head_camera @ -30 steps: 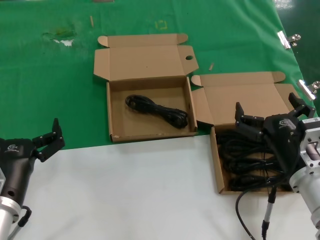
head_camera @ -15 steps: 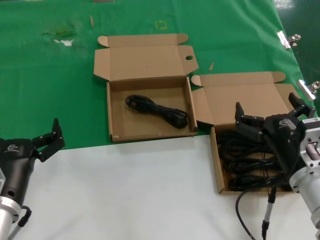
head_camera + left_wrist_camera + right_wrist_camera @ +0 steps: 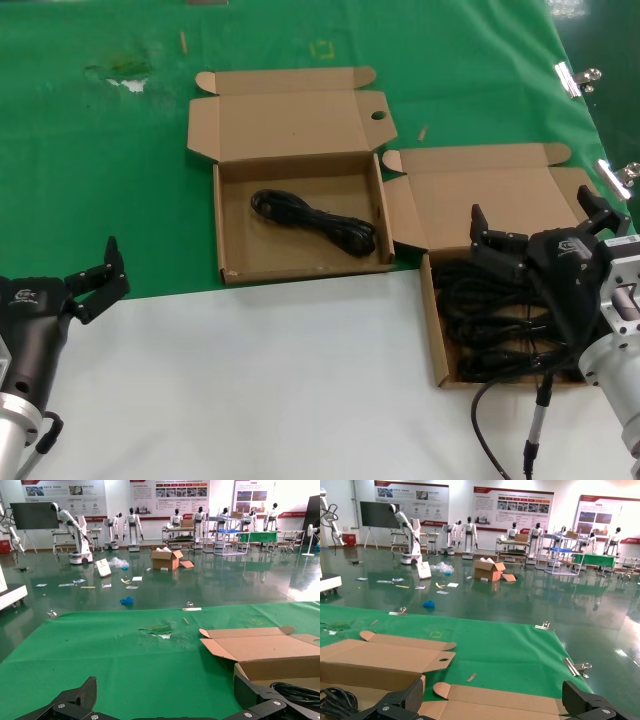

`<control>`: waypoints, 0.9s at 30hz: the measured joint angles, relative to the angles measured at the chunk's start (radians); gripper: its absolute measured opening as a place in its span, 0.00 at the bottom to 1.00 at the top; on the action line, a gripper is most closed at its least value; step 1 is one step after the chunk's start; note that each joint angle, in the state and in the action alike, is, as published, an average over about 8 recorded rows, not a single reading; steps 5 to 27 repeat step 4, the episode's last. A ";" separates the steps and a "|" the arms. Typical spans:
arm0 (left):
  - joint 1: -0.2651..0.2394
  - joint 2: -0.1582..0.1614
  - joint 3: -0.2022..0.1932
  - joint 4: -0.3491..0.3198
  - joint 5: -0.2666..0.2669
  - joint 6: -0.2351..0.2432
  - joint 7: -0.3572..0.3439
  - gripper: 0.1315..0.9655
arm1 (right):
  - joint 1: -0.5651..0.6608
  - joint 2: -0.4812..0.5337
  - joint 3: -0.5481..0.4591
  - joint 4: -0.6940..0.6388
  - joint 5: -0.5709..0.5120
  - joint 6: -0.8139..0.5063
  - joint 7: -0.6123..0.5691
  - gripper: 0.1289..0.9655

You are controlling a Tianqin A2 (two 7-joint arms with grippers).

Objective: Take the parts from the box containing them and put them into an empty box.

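Observation:
The right cardboard box [image 3: 431,325] holds several black coiled cable bundles [image 3: 490,310], partly hidden by my right arm. My right gripper [image 3: 531,210] is open and empty, hovering over this box's far part and its open lid [image 3: 490,195]. In the right wrist view the gripper [image 3: 495,694] has its jaws wide apart above the lid [image 3: 495,705]. The centre box [image 3: 300,268] holds one cable bundle [image 3: 315,225]. My left gripper [image 3: 93,270] is open and empty at the near left, apart from both boxes; the left wrist view [image 3: 166,692] shows only green cloth between its jaws.
Green cloth [image 3: 100,180] covers the far table and white surface [image 3: 250,380] the near part. Metal clips [image 3: 575,80] sit at the cloth's right edge. A thin grey-tipped robot cable [image 3: 537,415] hangs by my right arm. The cloth has a torn patch [image 3: 120,75] at the far left.

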 joint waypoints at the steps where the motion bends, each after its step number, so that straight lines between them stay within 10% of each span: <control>1: 0.000 0.000 0.000 0.000 0.000 0.000 0.000 1.00 | 0.000 0.000 0.000 0.000 0.000 0.000 0.000 1.00; 27: 0.000 0.000 0.000 0.000 0.000 0.000 0.000 1.00 | 0.000 0.000 0.000 0.000 0.000 0.000 0.000 1.00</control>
